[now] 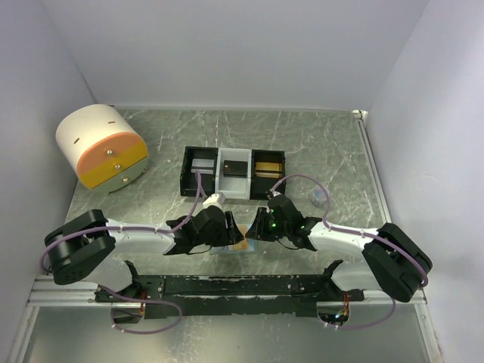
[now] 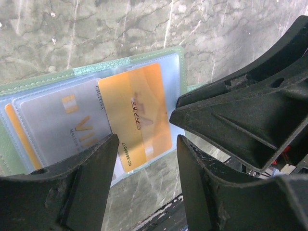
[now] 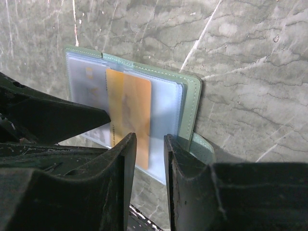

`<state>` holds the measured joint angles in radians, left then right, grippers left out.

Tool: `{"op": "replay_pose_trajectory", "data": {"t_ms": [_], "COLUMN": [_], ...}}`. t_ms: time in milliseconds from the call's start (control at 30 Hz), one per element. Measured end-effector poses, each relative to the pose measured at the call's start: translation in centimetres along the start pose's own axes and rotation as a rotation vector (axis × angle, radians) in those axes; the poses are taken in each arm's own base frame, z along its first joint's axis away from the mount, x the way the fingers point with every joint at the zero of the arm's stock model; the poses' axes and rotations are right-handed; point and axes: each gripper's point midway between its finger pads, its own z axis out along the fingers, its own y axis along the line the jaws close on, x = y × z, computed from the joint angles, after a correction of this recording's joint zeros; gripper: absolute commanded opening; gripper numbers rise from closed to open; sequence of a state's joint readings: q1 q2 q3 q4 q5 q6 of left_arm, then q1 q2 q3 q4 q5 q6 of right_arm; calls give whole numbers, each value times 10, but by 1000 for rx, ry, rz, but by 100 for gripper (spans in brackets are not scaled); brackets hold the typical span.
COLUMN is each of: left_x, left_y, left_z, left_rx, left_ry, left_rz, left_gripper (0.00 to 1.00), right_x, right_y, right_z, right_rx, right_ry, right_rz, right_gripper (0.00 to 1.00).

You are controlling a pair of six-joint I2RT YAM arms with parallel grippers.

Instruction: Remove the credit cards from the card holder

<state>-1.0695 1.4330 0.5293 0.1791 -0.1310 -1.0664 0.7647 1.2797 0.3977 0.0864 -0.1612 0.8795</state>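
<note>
Card holder (image 3: 191, 103) is lying open on the marbled grey table (image 3: 250, 53), green edge on the right. An orange card (image 3: 130, 103) sits in a clear sleeve, with a grey card (image 3: 89, 86) just left of it. The right gripper (image 3: 150, 144) hangs over the near edge, fingers slightly apart. The left gripper's finger (image 3: 72, 119) pokes in from the left, its tip almost at the orange card.

Black-and-white three-compartment tray (image 1: 234, 172) mid-table. White drum (image 1: 100, 144) with orange and yellow fronts, far left. Small pale object (image 1: 318, 197) right of the tray.

The card holder (image 3: 191, 103) has a matt, stitched green cover and glossy clear plastic sleeves. The bench (image 2: 231, 29) looks smooth, like marbled stone.
</note>
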Motion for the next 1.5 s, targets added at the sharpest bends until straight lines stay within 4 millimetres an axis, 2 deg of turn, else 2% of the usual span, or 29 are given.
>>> {"op": "replay_pose_trajectory", "data": {"t_ms": [233, 533, 833, 933, 1067, 1500], "left_x": [0, -2, -3, -4, -2, 1], "left_y": [-3, -4, -4, -4, -2, 0], "left_z": [7, 1, -4, -5, -6, 1], "left_rx": [3, 8, 11, 13, 3, 30], "left_ry": [4, -3, -6, -7, -1, -15], "left_rz": [4, 0, 13, 13, 16, -24], "left_gripper": [62, 66, 68, 69, 69, 61], "right_x": [0, -1, -19, -14, -4, -4], "right_y": [0, 0, 31, 24, 3, 5], "right_z": [0, -7, -14, -7, 2, 12], "right_rx": [1, 23, -68, -38, 42, -35], "right_ry": [1, 19, -6, 20, 56, -8], "right_rz": [-4, -41, -107, -97, -68, 19], "right_gripper": [29, 31, 31, 31, 30, 27]}}
